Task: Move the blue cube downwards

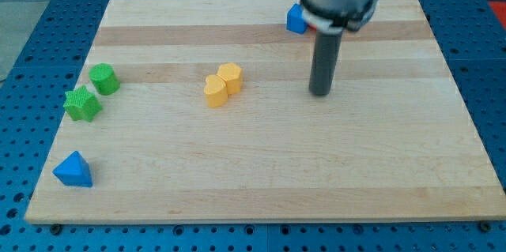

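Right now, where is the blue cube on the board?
The blue cube sits near the view's top edge of the wooden board, right of centre, partly hidden behind the arm. My tip rests below it, slightly to the view's right.

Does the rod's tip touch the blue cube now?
Apart. The camera view shows bare wood between my tip and the blue cube, which sits toward the view's top.
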